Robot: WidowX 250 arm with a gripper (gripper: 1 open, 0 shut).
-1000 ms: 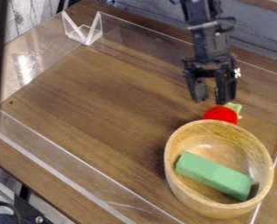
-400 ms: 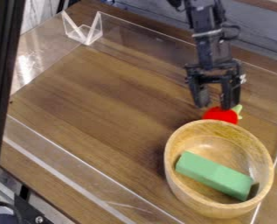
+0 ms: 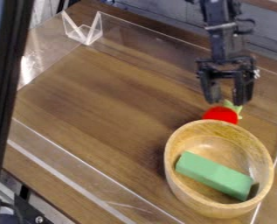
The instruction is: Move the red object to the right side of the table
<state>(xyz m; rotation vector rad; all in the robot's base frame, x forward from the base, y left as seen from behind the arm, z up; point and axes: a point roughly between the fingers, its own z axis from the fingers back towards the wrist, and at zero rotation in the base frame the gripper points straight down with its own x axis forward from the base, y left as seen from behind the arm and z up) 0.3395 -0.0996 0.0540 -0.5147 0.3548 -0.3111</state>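
Note:
The red object point(image 3: 224, 114) is a small round red toy fruit with a green tip, lying on the brown wooden table point(image 3: 100, 96) at the right, just behind the rim of a wooden bowl. My gripper point(image 3: 228, 96) hangs from the black arm directly above and slightly behind the fruit. Its two dark fingers stand apart and open, with nothing between them. The fingertips end a little above the fruit; I cannot tell whether they touch it.
A round light wooden bowl point(image 3: 176, 144) sits at the front right with a green rectangular block point(image 3: 217, 175) inside. A clear plastic rim point(image 3: 58, 166) edges the table. A small clear plastic stand point(image 3: 82, 28) is at the far left corner.
The gripper has shifted to the right across the last second, staying open. The fruit, bowl and block have not moved.

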